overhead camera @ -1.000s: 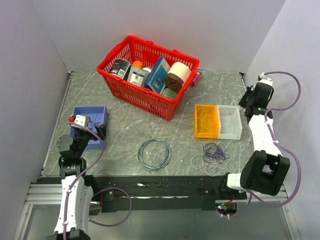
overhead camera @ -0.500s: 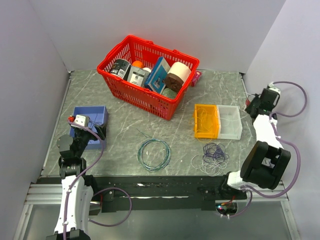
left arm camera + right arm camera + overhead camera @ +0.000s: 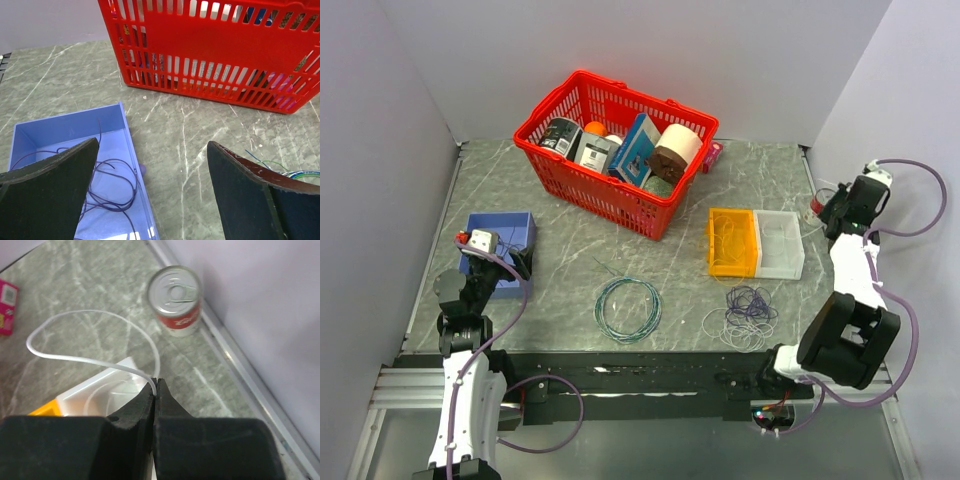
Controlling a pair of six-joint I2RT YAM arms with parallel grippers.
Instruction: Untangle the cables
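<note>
Right end effector (image 3: 155, 386) is pinched tight on a thin white wire (image 3: 85, 359) looping over the clear plastic tray (image 3: 80, 387). Left end effector (image 3: 152, 145) gapes wide above the blue tray (image 3: 65, 127) holding thin purple wire (image 3: 116, 161).

Soft, even light fell from above. The top view was bright and sharp, with a faint shadow beneath the red basket (image 3: 605, 195). In the right wrist view the white cable (image 3: 75, 359) looked crisp, the can (image 3: 176, 300) at upper centre was blurred, and the bottom of the frame was dark and unfocused.
</note>
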